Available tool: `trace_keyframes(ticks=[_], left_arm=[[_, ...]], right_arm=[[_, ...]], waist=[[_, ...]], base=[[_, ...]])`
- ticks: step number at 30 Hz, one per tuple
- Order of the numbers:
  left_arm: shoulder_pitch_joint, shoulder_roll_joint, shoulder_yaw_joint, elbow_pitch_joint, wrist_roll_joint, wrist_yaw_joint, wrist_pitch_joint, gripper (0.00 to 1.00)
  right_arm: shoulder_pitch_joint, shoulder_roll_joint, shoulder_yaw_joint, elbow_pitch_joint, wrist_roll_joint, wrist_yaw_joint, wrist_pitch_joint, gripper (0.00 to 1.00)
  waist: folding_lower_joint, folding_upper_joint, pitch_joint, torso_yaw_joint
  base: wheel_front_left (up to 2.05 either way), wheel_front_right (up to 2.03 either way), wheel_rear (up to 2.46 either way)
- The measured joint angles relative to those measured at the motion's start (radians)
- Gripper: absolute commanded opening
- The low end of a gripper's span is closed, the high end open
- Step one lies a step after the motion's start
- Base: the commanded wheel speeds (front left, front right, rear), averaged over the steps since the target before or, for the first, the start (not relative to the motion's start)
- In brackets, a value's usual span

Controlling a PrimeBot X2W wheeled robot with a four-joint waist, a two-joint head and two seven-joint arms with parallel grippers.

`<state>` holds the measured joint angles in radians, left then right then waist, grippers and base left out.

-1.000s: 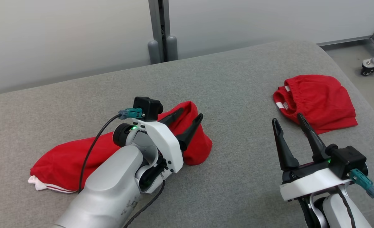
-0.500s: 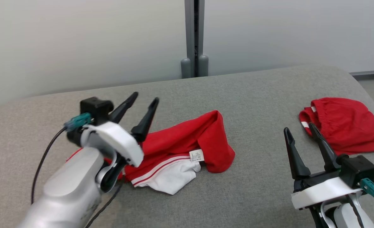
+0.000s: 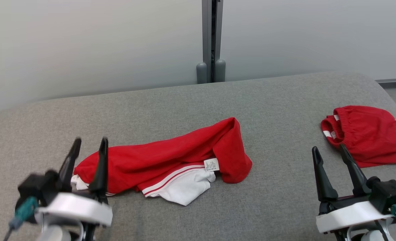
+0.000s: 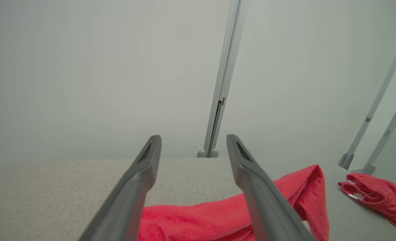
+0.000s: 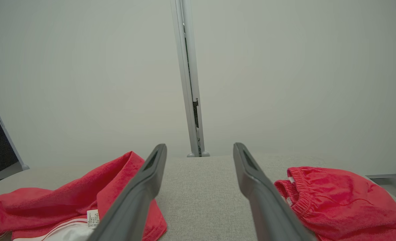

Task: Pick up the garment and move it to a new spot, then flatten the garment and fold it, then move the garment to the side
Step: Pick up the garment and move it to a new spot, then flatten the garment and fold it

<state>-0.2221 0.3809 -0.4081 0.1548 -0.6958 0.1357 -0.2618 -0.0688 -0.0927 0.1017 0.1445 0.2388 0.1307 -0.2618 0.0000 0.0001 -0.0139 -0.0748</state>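
Grey padded surface [image 3: 184,100] fronts pale wall [image 3: 84,40]. Red garment [image 3: 157,157] lies mid-surface, crumpled; long axis runs L–R, R end angled twd wall, white lining at near edge. Smaller red bundle [image 3: 369,134] far R, well apart. L gripper [image 3: 91,139] by garment's L end, fingers spread, empty. R gripper [image 3: 329,147] likewise spread, empty, near bundle.

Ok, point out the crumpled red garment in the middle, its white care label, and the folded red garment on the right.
crumpled red garment [image 3: 171,155], head view, on its red upper fold.
white care label [image 3: 211,164], head view, on the label's middle.
folded red garment [image 3: 374,134], head view, on its red top.
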Motion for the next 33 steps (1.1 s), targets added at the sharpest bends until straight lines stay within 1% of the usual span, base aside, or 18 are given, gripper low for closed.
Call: trace_keyframes(ticks=[1, 4, 9, 14, 15, 22, 33], left_arm=[[0.048, -0.015, 0.035, -0.027, 0.026, 0.007, 0.000, 1.00], [0.165, -0.062, 0.111, -0.069, 0.084, 0.007, 0.000, 1.00], [0.274, -0.146, 0.237, -0.123, 0.160, 0.004, 0.000, 1.00], [0.321, -0.212, 0.306, -0.130, 0.221, -0.042, 0.000, 1.00], [0.321, -0.231, 0.323, -0.122, 0.240, -0.064, 0.000, 1.00], [0.321, -0.272, 0.366, -0.094, 0.292, -0.114, 0.000, 1.00], [0.317, -0.306, 0.395, -0.076, 0.338, -0.153, 0.000, 1.00]], right_arm=[[0.004, 0.002, -0.005, -0.002, 0.000, 0.000, 0.000, 1.00], [0.021, 0.010, -0.019, -0.009, -0.002, 0.000, 0.000, 1.00], [0.034, 0.018, -0.036, -0.035, -0.009, 0.000, 0.000, 1.00], [0.037, 0.019, -0.043, -0.052, -0.013, 0.000, 0.000, 1.00], [0.037, 0.019, -0.041, -0.058, -0.020, 0.000, 0.000, 1.00], [0.037, 0.017, -0.044, -0.065, -0.022, 0.000, 0.000, 1.00], [0.037, 0.016, -0.037, -0.064, -0.023, 0.000, 0.000, 1.00]], waist=[[0.0000, 0.0000, -0.001, -0.001], [0.0000, 0.0000, -0.002, -0.002], [0.0000, 0.0000, -0.006, -0.009], [0.0000, 0.0000, -0.007, -0.002], [0.0000, 0.0000, -0.009, -0.001], [0.0000, 0.0000, -0.015, -0.003], [0.0000, 0.0000, -0.021, -0.006]], base=[[0.00, 0.00, 0.00], [0.00, 0.00, 0.00], [0.00, 0.00, 0.00], [0.00, 0.00, 0.00], [0.00, 0.00, 0.00], [0.00, 0.00, 0.00], [0.00, 0.00, 0.00]])
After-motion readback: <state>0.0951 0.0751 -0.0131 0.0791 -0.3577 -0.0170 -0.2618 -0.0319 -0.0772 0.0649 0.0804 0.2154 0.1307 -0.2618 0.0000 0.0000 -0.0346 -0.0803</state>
